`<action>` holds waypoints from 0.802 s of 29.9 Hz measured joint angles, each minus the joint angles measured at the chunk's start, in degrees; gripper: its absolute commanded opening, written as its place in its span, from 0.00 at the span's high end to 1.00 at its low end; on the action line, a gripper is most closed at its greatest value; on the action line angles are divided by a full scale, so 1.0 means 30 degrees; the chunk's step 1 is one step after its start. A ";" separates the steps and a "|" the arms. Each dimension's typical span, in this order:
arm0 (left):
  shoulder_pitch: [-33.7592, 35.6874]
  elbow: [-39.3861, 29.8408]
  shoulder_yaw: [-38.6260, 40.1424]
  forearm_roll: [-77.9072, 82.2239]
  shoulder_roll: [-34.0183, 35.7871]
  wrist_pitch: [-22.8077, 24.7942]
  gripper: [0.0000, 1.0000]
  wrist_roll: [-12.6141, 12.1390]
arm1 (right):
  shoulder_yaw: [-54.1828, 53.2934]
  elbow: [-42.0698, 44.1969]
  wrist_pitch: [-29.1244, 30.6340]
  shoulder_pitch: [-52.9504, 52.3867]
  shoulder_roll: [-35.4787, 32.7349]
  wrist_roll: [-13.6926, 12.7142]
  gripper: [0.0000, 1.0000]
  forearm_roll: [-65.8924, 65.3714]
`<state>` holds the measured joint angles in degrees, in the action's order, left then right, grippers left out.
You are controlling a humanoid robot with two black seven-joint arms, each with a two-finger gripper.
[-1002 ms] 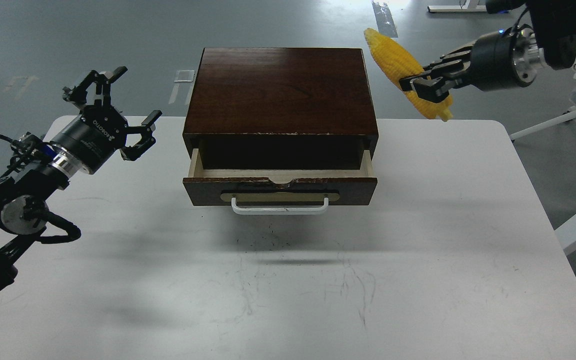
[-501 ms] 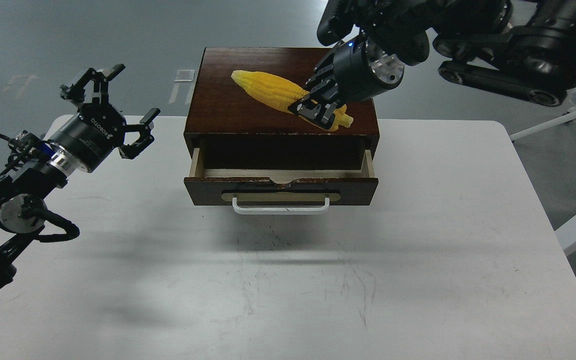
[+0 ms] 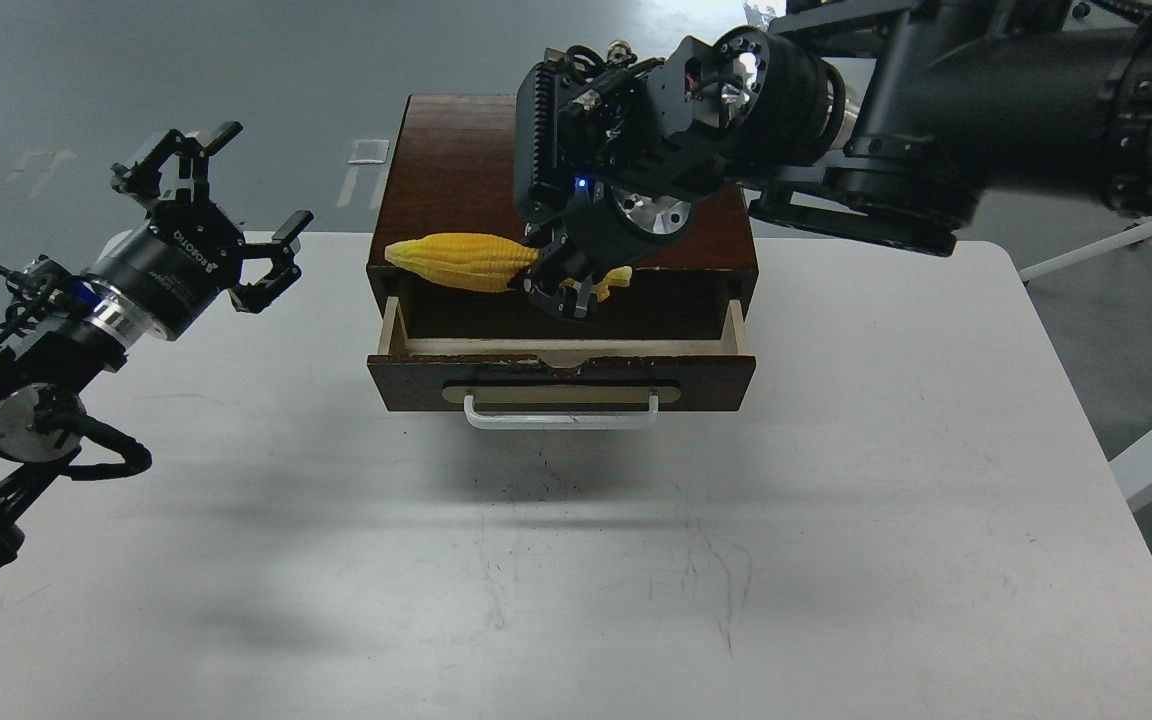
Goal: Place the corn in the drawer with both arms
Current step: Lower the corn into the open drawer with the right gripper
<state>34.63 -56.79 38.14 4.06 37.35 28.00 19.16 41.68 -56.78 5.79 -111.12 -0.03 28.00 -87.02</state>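
One yellow, tapered corn (image 3: 461,262) lies level over the open drawer (image 3: 561,345).

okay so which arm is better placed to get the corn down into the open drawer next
The right. Its gripper is shut on the corn, holding it just above the open drawer. The left gripper is open and empty, off to the left of the cabinet.

Both arms are finished in black, with silver wrist rings and loose black cables; ROBOTIQ is printed on the left gripper (image 3: 219,205).
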 measured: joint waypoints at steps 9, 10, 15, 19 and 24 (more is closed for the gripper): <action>0.0106 -0.0002 0.0001 0.0014 0.0001 0.0000 0.01 0.0000 | 0.0542 -0.0159 -0.0024 0.0481 0.0012 0.0000 1.00 0.0034; 0.0113 0.0000 0.0001 0.0014 0.0000 0.0000 0.01 0.0000 | 0.0547 -0.0192 -0.0026 0.0493 0.0011 0.0000 1.00 0.0039; 0.0115 0.0005 0.0001 0.0014 0.0027 0.0000 0.01 -0.0005 | 0.0568 -0.0297 -0.0028 0.0603 0.0012 0.0000 1.00 0.0052; 0.0117 0.0005 0.0001 0.0014 0.0020 0.0000 0.01 -0.0026 | 0.0634 -0.0321 -0.0028 0.0757 0.0012 0.0000 1.00 0.0051; 0.0119 0.0005 0.0001 0.0015 0.0003 0.0000 0.01 -0.0028 | 0.0784 -0.0322 -0.0027 0.0940 0.0012 0.0000 1.00 0.0033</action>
<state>34.98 -56.78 38.15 4.11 37.36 28.00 19.07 44.04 -57.74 5.71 -108.30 0.00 28.00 -86.92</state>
